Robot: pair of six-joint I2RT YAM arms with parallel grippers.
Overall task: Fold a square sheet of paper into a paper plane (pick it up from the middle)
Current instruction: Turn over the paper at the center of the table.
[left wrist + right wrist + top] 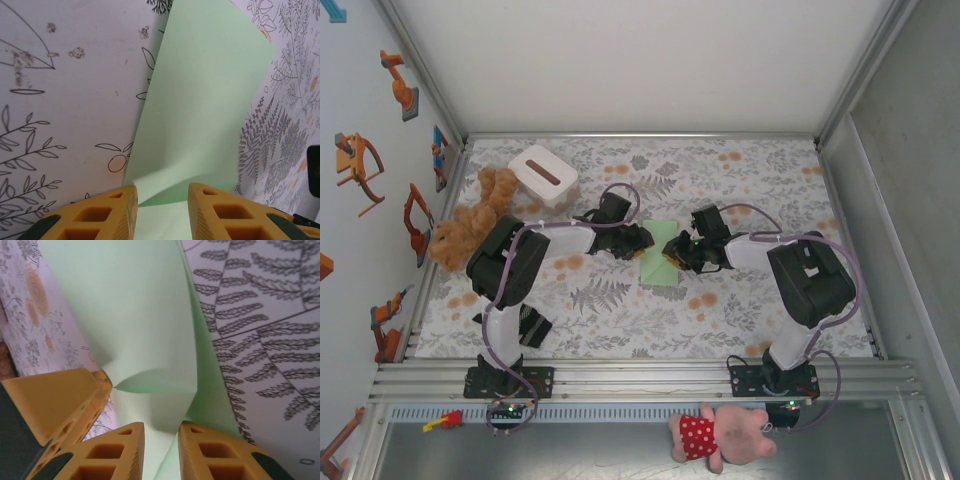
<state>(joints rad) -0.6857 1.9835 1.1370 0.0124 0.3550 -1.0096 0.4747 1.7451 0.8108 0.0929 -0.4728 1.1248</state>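
The square sheet of paper lies mid-frame on the desk, seemingly doubled into a narrow strip with one flap lifting. It has no pointed nose yet, so most folding remains. The left tool and right tool each stand partly open, straddling the paper's edge without clamping it.

You are working in a robot-lab test cell: white panel walls on silver aluminium framing enclose a leaf-printed tablecloth, with a brown plush bear left of your left gripper and orange robot-arm stickers beyond.
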